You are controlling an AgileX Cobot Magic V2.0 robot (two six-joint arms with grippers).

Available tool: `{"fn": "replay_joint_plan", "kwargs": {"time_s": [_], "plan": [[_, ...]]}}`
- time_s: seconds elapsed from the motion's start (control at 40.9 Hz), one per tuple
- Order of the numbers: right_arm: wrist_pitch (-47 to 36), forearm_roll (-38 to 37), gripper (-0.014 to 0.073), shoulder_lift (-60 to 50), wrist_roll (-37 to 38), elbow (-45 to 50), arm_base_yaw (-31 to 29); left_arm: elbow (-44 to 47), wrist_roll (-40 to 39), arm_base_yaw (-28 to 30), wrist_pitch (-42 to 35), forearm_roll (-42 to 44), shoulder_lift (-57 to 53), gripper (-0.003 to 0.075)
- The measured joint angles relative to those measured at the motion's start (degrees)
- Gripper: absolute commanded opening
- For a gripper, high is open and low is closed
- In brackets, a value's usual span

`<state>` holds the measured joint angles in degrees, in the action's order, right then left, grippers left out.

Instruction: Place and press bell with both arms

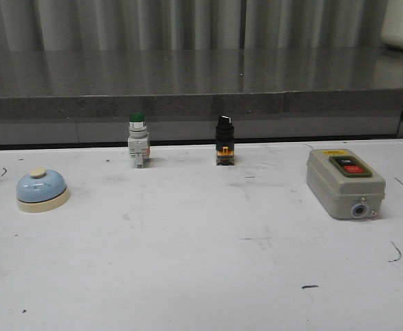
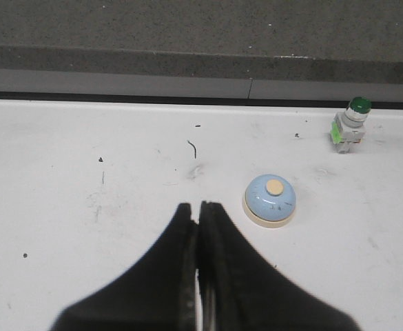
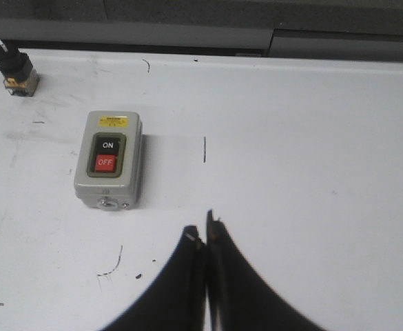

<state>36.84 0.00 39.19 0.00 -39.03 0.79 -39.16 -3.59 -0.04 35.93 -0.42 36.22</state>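
The light-blue dome bell (image 1: 42, 189) with a cream base and cream button stands on the white table at the far left. It also shows in the left wrist view (image 2: 271, 199). My left gripper (image 2: 198, 207) is shut and empty, above the table a little short of the bell and to one side of it. My right gripper (image 3: 204, 231) is shut and empty, above bare table near the grey box. Neither arm shows in the front view.
A green-capped push-button switch (image 1: 138, 139) and a black-knobbed switch (image 1: 224, 140) stand at the back of the table. A grey box with ON and OFF buttons (image 1: 344, 182) lies at the right. A grey ledge (image 1: 201, 103) runs behind the table.
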Motion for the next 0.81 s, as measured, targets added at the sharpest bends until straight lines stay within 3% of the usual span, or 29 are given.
{"fn": "replay_joint_plan", "kwargs": {"time_s": [0.098,0.171,0.269,0.318,0.587,0.807], "plan": [[0.00,-0.31,0.0412,0.13,-1.72,0.00,0.00,0.00,0.00,0.00,0.00,-0.24,0.00,0.0193],[0.00,-0.40,0.0519,0.13,-2.11,0.00,0.00,0.00,0.00,0.00,0.00,-0.24,0.00,0.0312],[0.00,-0.40,0.0561,0.13,-2.24,0.00,0.00,0.00,0.00,0.00,-0.10,-0.38,0.00,0.0447],[0.00,-0.40,0.0561,0.13,-2.24,0.00,0.00,0.00,0.00,0.00,-0.10,-0.38,0.00,0.0478],[0.00,-0.40,0.0561,0.13,-2.24,0.00,0.00,0.00,0.00,-0.27,-0.10,-0.46,0.00,0.0481],[0.00,-0.40,0.0561,0.13,-2.36,0.00,0.00,0.00,0.79,-6.38,-0.10,-0.36,0.00,0.0481]]}}
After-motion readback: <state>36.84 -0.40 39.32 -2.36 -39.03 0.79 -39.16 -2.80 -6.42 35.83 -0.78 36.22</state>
